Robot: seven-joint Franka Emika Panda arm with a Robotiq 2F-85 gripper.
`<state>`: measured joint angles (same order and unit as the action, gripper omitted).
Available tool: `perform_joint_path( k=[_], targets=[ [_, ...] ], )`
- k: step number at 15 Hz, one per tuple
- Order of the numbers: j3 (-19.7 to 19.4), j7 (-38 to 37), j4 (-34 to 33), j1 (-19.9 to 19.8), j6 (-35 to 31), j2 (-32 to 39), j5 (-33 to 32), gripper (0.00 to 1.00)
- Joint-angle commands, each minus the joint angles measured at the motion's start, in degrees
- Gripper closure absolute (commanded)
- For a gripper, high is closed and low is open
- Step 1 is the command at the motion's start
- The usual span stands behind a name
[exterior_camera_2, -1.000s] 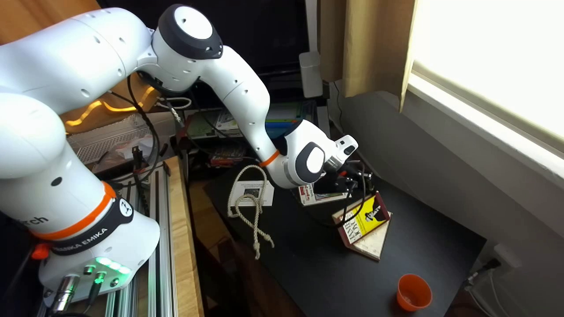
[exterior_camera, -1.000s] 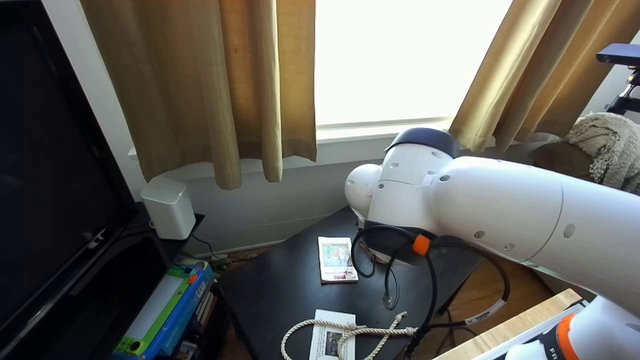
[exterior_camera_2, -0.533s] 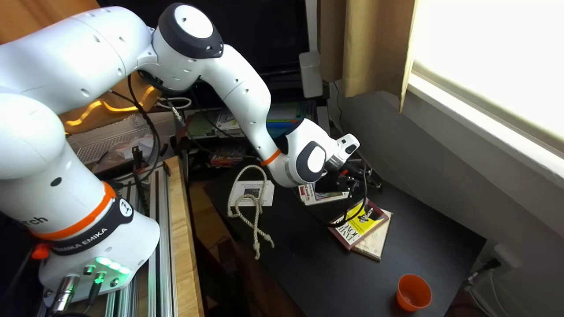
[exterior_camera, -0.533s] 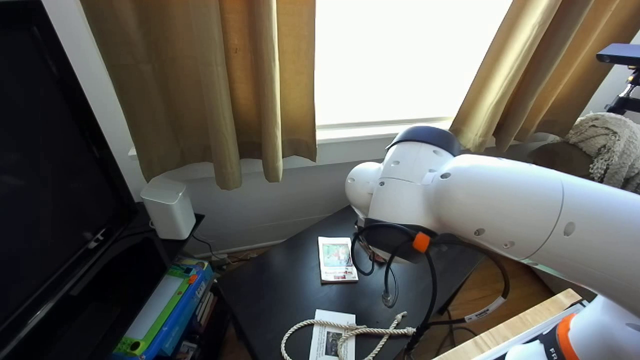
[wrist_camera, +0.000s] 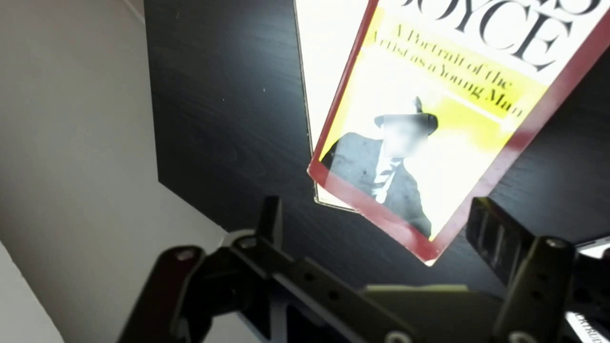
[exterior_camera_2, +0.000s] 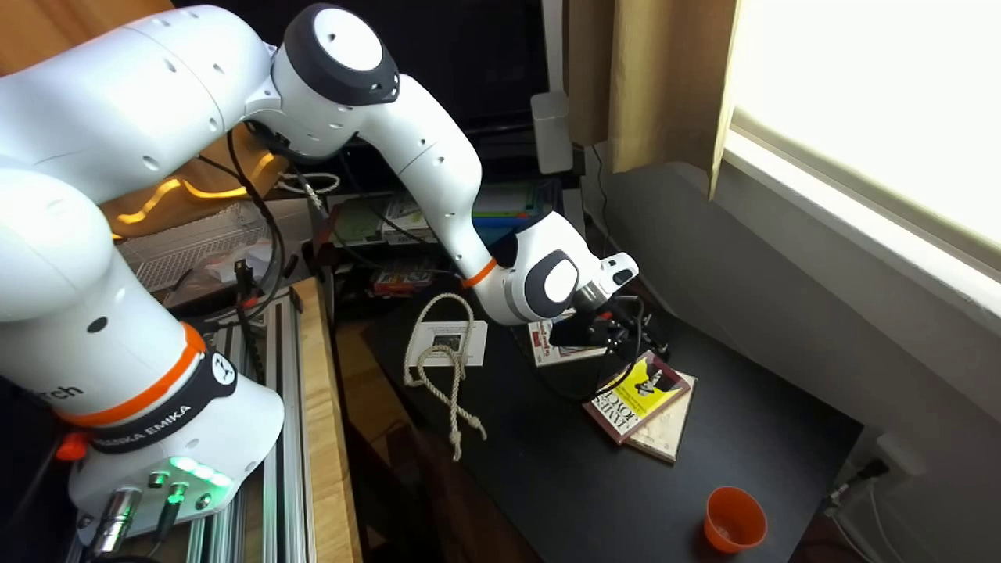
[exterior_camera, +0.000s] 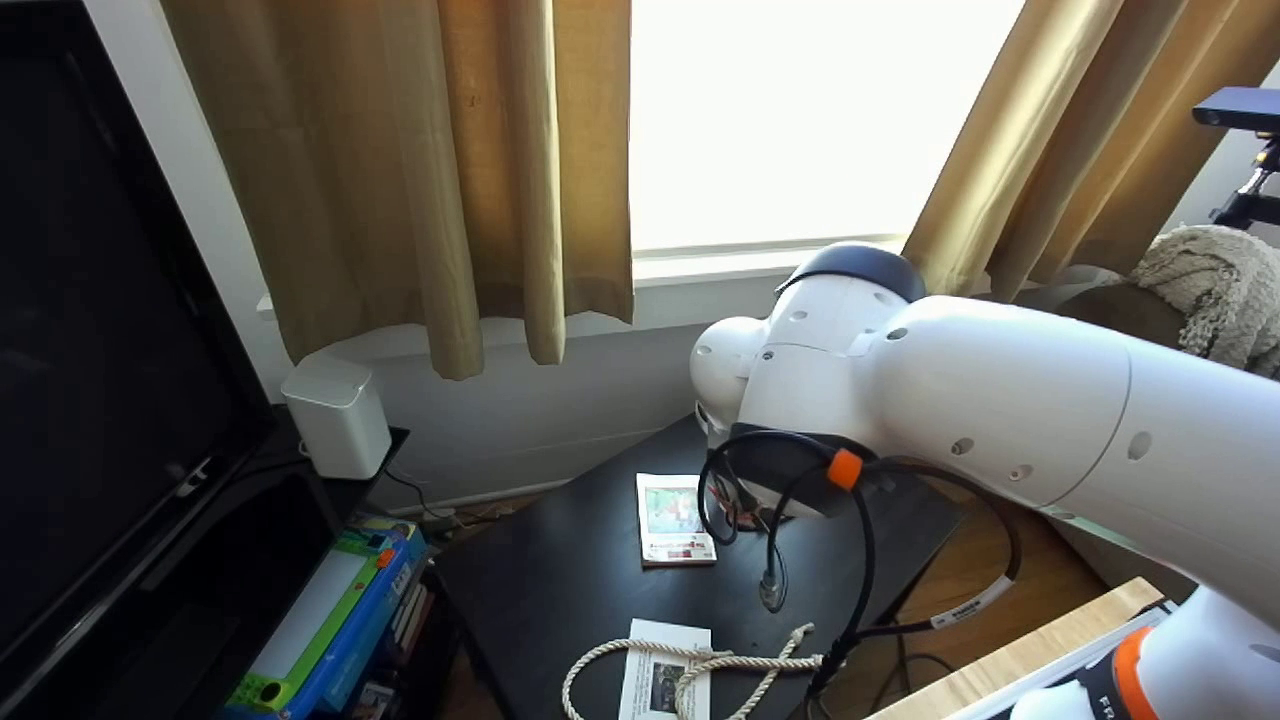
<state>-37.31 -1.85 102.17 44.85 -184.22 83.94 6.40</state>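
Observation:
My gripper stands open in the wrist view, its black fingers wide apart with nothing between them. Just beyond the fingertips lies a paperback with a red border and a yellow and white cover reading "Joyce". Its near corner points into the gap, apart from both fingers. The same paperback rests askew on a pale book in an exterior view, and the gripper hangs close above its far end. Only a strip and one corner of the pale book show in the wrist view.
A white-covered book lies on the dark table. A knotted rope is draped across a white booklet. An orange cup stands near the table's edge. Wall rises beside the table. Black cables loop from the arm.
The jaws have opened. The yellow paperback, earlier raised at the gripper, has dropped flat onto the pale book. The arm has shifted slightly.

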Motion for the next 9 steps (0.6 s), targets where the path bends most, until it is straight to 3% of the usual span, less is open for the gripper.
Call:
perform_joint_path(
  k=[1, 4, 9],
  targets=[
    [3.50, 0.42, -0.51, -3.40, 4.98, -3.91, -3.02, 0.00],
    [7.32, 0.34, -1.83, -7.00, 8.56, -5.80, -5.17, 0.00],
    [10.46, -1.39, -3.30, -10.51, 14.97, -6.28, -8.92, 0.00]
  ],
)
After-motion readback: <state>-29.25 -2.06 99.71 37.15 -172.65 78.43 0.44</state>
